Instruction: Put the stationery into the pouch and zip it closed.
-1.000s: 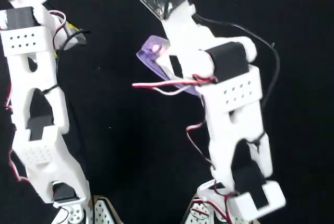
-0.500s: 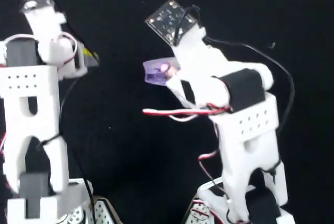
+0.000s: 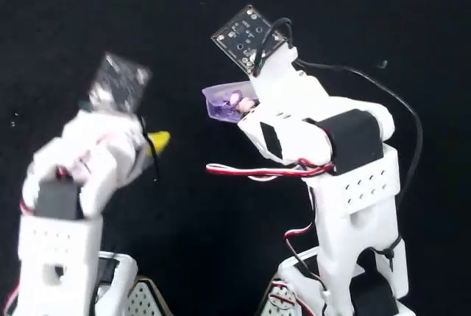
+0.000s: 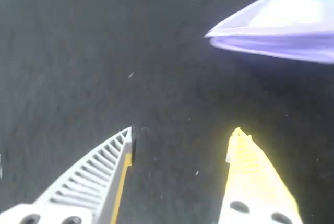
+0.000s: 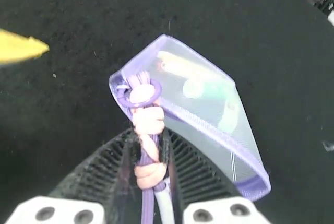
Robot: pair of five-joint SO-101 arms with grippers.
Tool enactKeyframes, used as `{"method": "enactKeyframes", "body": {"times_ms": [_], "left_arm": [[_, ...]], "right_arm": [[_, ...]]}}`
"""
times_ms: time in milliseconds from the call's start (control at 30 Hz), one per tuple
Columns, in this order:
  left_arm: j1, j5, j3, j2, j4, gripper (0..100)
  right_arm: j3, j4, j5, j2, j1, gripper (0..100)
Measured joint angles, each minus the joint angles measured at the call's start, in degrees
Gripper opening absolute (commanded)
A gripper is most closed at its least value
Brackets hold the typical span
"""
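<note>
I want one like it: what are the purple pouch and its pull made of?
Pouch: probably soft see-through plastic, lilac-tinted, glossy; contents show through it. Pull: seemingly knotted pink and purple cord, matte, clamped in the right pincer.

Soft, even light from above is noted. Almost no shadows are cast on the matt black surface (image 3: 184,220). The left arm (image 3: 81,176) is smeared in the high view, while the right arm (image 3: 346,161) is rendered crisp and bright. The pouch (image 4: 282,31) is blurred and washed pale in the left wrist view. A faint sheen is caught on it in the right wrist view.
</note>
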Motion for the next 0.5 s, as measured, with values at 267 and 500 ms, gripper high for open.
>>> {"method": "enactKeyframes", "body": {"times_ms": [267,500], "left_arm": [[9.6,-4.9,22.2,-27.4,-7.8,30],[15.6,-7.9,31.4,-38.8,-9.6,30]], "right_arm": [[0.9,0.0,1.5,-0.1,0.0,1.1],[1.9,0.0,1.9,-0.1,-0.4,1.1]]}}
